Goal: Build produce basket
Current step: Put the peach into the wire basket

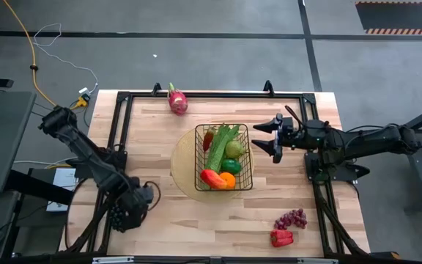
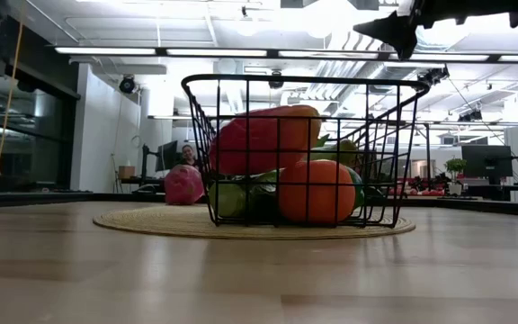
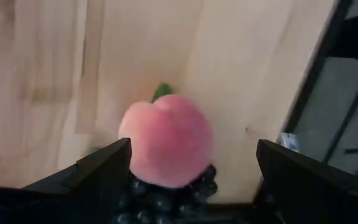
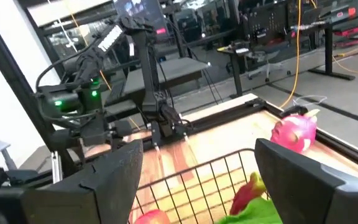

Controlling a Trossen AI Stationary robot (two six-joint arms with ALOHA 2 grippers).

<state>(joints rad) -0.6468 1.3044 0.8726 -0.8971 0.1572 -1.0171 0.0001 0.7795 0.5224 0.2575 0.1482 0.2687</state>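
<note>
The black wire basket (image 1: 223, 158) stands on a round tan disc and holds long green pods, a red chili, an orange, peppers and a green fruit. In the left wrist view a peach (image 3: 166, 140) lies against a bunch of dark grapes (image 3: 160, 199) on the table's near left part. My left gripper (image 3: 193, 144) is open, low over them, one finger on each side of the peach. My right gripper (image 1: 268, 137) is open and hangs in the air just right of the basket. A pink dragon fruit (image 1: 177, 100) lies on the table beyond the basket. My left gripper comes down from above around the peach; one finger (image 3: 107, 168) stands close beside the peach's side (image 3: 129, 149), and I cannot tell whether it touches. The other finger is well clear of it.
Red grapes (image 1: 290, 218) and a red pepper (image 1: 281, 237) lie near the table's near right corner. The tan disc (image 1: 183, 165) shows left of the basket. A black frame rail (image 1: 123, 132) runs along the table's edges. A person sits far off in the room (image 2: 187, 155).
</note>
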